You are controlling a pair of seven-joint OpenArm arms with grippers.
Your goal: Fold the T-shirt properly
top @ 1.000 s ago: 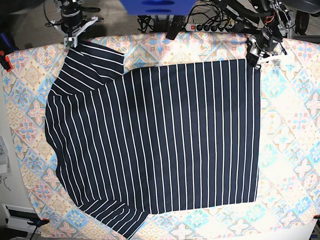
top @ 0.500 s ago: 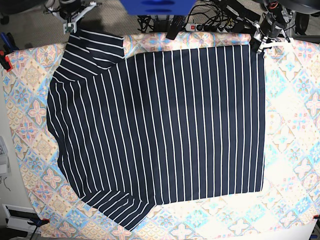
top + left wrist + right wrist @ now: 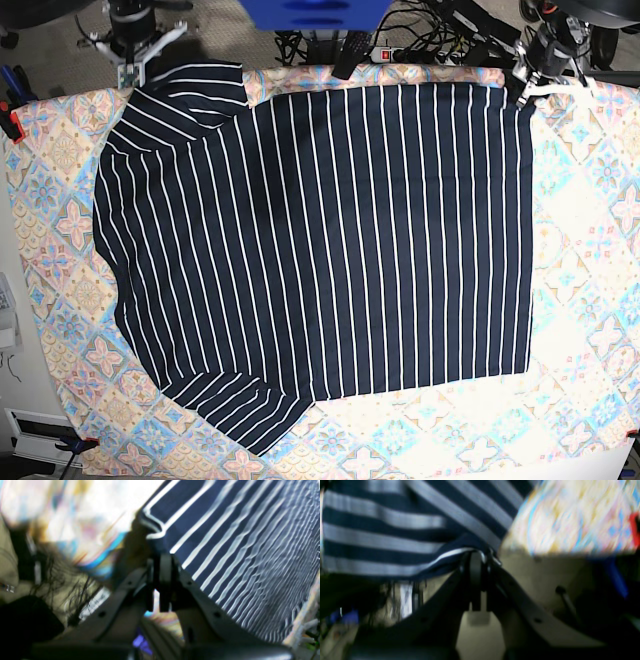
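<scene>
Tablecloth under T-shirt; jaws pinch far corners.

Pastel diamond-patterned tablecloth, red clamp, power strip behind.

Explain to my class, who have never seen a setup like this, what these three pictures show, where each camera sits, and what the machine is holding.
This is a robot with two arms, each ending in a pair of jaws. One picture looks down on the whole table; the other two, both blurred, come from small cameras mounted on each wrist, looking along the jaws. On the table lies a pastel orange-and-blue diamond-patterned tablecloth, and spread flat on it is a large dark navy short-sleeved T-shirt with thin white stripes. The left gripper, at the overhead view's top right, is shut on a far corner of the shirt. The right gripper, at the overhead view's top left, is shut on the fabric edge near a sleeve. Both arms grip the shirt's far edge.
</scene>
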